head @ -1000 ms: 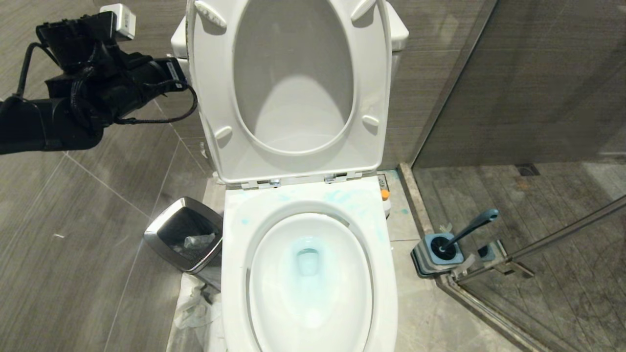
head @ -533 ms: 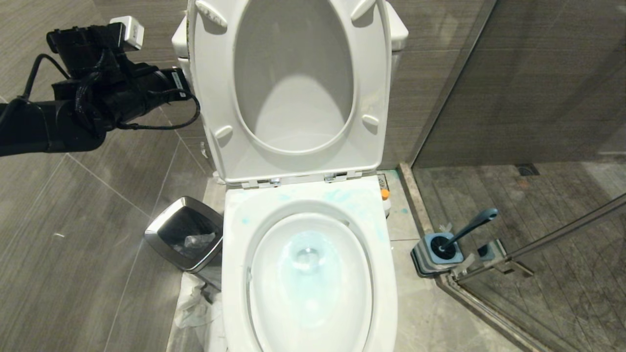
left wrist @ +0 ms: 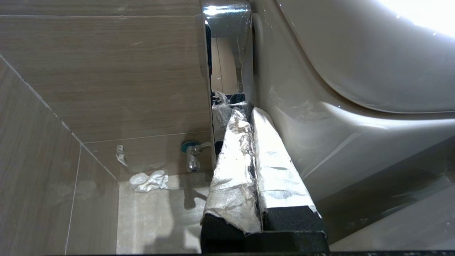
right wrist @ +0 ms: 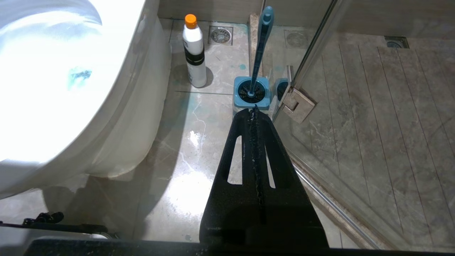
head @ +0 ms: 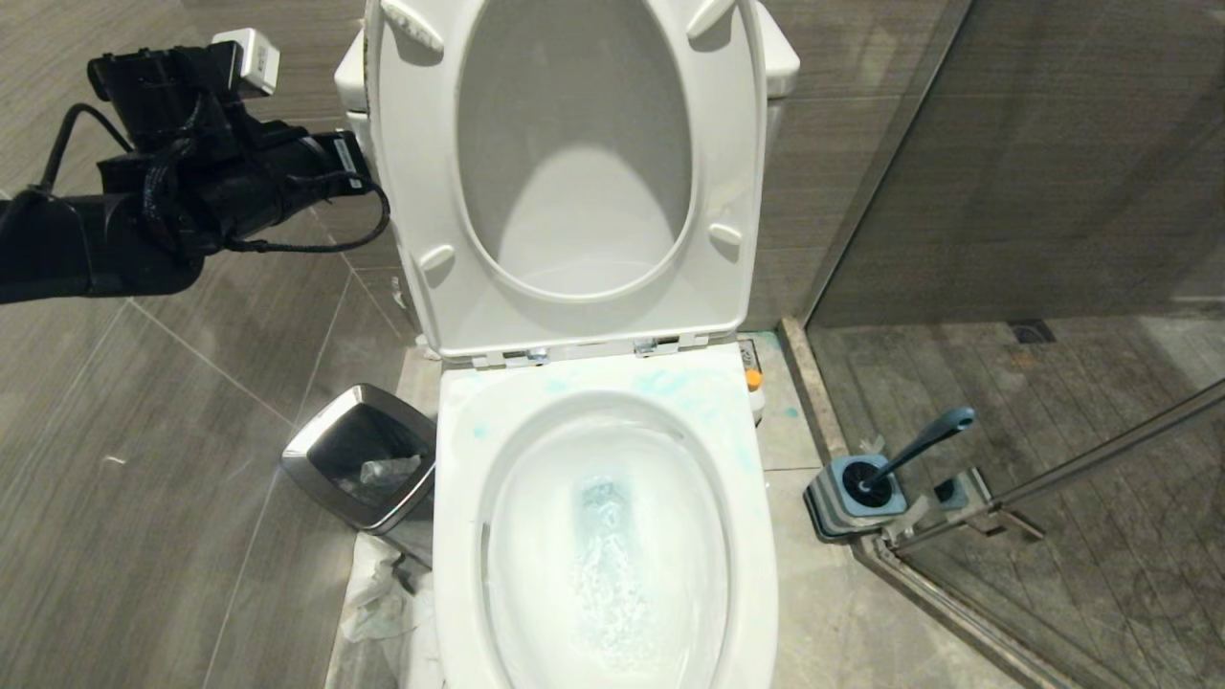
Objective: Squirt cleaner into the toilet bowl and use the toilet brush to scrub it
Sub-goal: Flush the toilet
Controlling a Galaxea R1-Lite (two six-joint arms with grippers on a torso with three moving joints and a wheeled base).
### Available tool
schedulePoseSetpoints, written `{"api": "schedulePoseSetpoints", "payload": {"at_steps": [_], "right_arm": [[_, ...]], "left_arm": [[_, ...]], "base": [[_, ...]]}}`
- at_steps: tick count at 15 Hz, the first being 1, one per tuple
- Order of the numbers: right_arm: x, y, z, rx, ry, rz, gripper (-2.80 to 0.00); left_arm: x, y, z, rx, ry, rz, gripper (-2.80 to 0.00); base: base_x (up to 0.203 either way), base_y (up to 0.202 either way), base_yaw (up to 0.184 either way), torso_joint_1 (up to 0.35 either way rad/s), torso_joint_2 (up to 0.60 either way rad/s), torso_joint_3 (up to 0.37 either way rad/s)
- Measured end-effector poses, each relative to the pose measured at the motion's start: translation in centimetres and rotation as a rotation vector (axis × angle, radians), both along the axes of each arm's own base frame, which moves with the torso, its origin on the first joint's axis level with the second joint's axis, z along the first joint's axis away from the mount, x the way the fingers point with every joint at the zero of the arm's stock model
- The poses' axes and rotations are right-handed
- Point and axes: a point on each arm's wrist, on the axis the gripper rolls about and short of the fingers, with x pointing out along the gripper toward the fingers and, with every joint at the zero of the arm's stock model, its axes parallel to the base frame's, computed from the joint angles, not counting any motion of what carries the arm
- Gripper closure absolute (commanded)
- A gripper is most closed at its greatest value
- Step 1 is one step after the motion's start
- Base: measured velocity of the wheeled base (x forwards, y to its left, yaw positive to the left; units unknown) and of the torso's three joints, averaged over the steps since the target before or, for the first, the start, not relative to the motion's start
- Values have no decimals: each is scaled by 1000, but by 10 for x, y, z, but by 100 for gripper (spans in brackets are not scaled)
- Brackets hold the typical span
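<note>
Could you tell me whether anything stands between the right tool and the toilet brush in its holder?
Nothing visible does. In the right wrist view the shut right tool points at the holder with the brush standing in it, and only bare floor lies between. The glass door hinge sits close beside the holder; the bottle stands off to the other side.

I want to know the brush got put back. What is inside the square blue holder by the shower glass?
The toilet brush stands in the holder, handle leaning out. Its dark head sits down in the well, mostly hidden.
</note>
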Motion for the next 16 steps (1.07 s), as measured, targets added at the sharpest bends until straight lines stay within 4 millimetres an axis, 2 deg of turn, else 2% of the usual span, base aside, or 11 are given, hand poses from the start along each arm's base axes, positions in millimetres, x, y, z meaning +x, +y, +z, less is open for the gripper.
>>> {"api": "schedulePoseSetpoints", "payload": {"at_steps": [5,8,12,16], "right_arm": [[0,0,0,0,0,0,0],[0,0,0,0,0,0,0],[0,0,0,0,0,0,0],[0,0,0,0,0,0,0]], "left_arm": [[-16,8,21,-2,-48,17,0],[-32,22,42,-1,-100,52,0],[-71,38,81,-9,-211,94,0],[-113,44,116,-43,-301,100,0]], "base": [[0,0,0,0,0,0],[0,0,0,0,0,0],[0,0,0,0,0,0],[0,0,0,0,0,0]]}}
